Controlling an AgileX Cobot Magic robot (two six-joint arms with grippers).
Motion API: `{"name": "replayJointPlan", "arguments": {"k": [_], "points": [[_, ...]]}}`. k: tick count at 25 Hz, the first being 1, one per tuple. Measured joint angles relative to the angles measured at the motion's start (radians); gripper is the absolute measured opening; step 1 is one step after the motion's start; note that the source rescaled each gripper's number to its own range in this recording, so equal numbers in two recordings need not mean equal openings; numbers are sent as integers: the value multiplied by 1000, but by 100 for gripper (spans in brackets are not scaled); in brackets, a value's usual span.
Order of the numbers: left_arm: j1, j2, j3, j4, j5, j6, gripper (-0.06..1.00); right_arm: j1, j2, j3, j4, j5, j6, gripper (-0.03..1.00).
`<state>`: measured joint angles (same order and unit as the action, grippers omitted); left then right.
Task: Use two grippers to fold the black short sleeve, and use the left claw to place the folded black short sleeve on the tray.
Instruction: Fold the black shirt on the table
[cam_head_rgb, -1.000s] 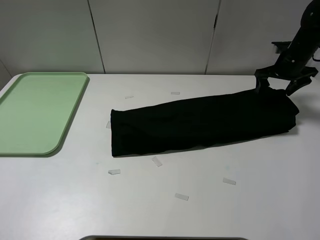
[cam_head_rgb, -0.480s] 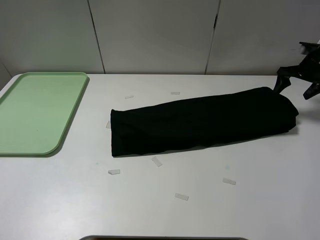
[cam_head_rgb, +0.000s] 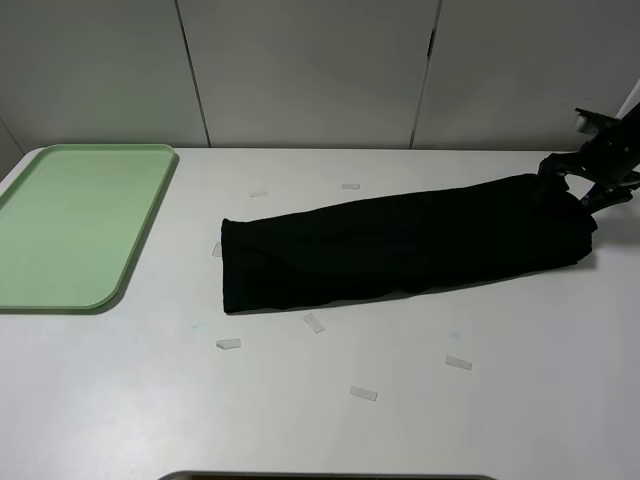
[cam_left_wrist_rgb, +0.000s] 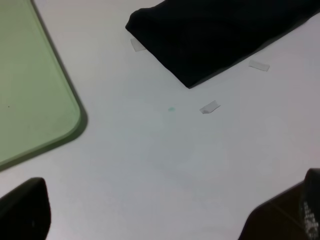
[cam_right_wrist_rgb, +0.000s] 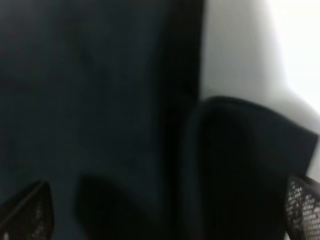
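The black short sleeve (cam_head_rgb: 400, 245) lies folded into a long strip across the middle of the white table, and its lettering is hidden. My right gripper (cam_head_rgb: 577, 182) hovers open right at the strip's far right end; in the right wrist view the dark cloth (cam_right_wrist_rgb: 90, 100) fills the frame between the right gripper's (cam_right_wrist_rgb: 165, 210) spread fingertips. The left gripper (cam_left_wrist_rgb: 162, 210) is out of the exterior high view. Its wrist view shows it open above bare table, with the strip's left end (cam_left_wrist_rgb: 215, 35) and the tray's corner (cam_left_wrist_rgb: 30, 90) ahead. The pale green tray (cam_head_rgb: 70, 225) sits at the far left.
Several small paper scraps lie around the shirt, among them one (cam_head_rgb: 314, 322) by its front edge, one (cam_head_rgb: 229, 344) further left and one (cam_head_rgb: 363, 394) nearer the front. A grey panelled wall stands behind the table.
The right gripper pulled away to the right from the shirt's far corner, then came back down against the right end. The shirt and tray have not moved.
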<state>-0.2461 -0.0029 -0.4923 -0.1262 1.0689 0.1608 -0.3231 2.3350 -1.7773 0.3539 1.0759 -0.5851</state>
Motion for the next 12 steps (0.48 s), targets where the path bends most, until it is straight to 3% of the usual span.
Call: {"name": "replayJointPlan", "arguments": {"k": [6, 12], "points": [[0, 0, 0, 0, 0, 0, 100, -7, 41, -4, 20, 1, 0, 100], [0, 0, 0, 0, 0, 0, 100, -11, 57, -11, 116, 41, -6, 100]]}}
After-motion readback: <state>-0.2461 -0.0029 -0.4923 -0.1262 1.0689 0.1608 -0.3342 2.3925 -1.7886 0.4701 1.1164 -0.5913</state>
